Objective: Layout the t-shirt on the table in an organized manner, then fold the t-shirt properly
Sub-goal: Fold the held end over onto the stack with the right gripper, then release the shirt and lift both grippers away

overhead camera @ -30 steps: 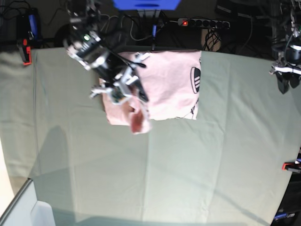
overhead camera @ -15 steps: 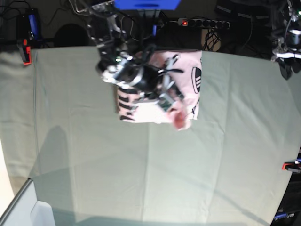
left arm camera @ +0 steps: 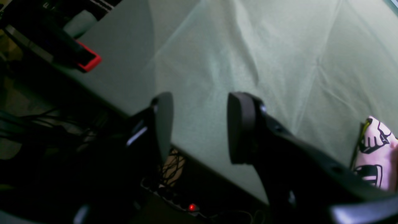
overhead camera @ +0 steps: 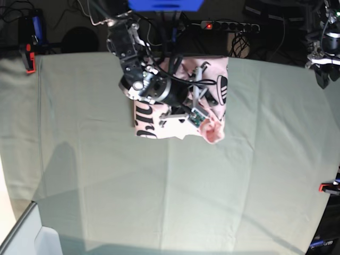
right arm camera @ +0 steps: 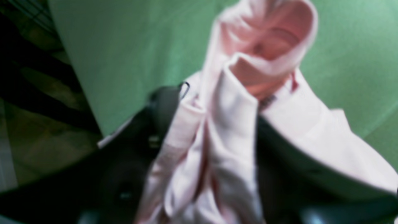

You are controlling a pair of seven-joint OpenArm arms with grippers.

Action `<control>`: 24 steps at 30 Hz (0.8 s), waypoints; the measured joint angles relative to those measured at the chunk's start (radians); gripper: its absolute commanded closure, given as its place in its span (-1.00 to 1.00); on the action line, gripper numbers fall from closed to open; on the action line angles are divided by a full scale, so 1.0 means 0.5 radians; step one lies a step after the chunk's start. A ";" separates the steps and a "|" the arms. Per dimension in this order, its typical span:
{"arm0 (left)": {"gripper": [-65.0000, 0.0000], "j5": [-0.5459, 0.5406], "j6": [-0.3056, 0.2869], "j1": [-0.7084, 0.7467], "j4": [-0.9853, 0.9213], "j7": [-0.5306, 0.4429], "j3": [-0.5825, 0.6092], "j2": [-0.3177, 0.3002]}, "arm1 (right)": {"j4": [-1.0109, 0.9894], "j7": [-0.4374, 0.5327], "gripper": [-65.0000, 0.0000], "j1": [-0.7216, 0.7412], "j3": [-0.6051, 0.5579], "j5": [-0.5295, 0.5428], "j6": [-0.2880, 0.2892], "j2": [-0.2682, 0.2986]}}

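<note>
The pale pink t-shirt (overhead camera: 146, 114) lies folded near the far edge of the table (overhead camera: 212, 202), black lettering showing on its left part. My right gripper (overhead camera: 201, 109) hovers over the shirt's right side. In the right wrist view its jaws (right arm camera: 214, 109) stand apart, with a bunched fold of the t-shirt (right arm camera: 236, 124) still lying between them. That bunch (overhead camera: 213, 130) sits at the shirt's near right corner. My left gripper (left arm camera: 199, 124) is open and empty over the table's far right edge (overhead camera: 324, 74). A corner of the t-shirt (left arm camera: 377, 149) shows in the left wrist view.
Red-and-black clamps sit at the far left (overhead camera: 30, 58) and right edge (overhead camera: 329, 187); one clamp (left arm camera: 88, 60) shows near my left gripper. A power strip (overhead camera: 228, 25) and cables lie behind the table. A white bin (overhead camera: 32, 234) stands at the near left corner.
My right arm carried the shirt's left edge rightward across the shirt, folding it over and uncovering the lettering. Its jaws have now parted. The left arm barely moved.
</note>
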 measured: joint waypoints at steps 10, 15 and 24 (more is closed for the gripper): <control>0.14 0.006 0.001 -0.078 -0.013 0.005 0.002 -0.002 | 0.552 0.019 -0.21 -0.231 -0.002 0.016 0.002 -0.002; 0.14 0.004 0.000 -0.074 -0.010 0.006 0.011 0.002 | 0.547 0.002 -0.21 -0.282 0.270 0.010 0.003 0.000; 0.02 -0.008 0.009 -0.140 -0.012 0.002 0.389 -0.002 | 0.555 0.020 -0.22 -0.369 0.654 0.010 0.002 -0.007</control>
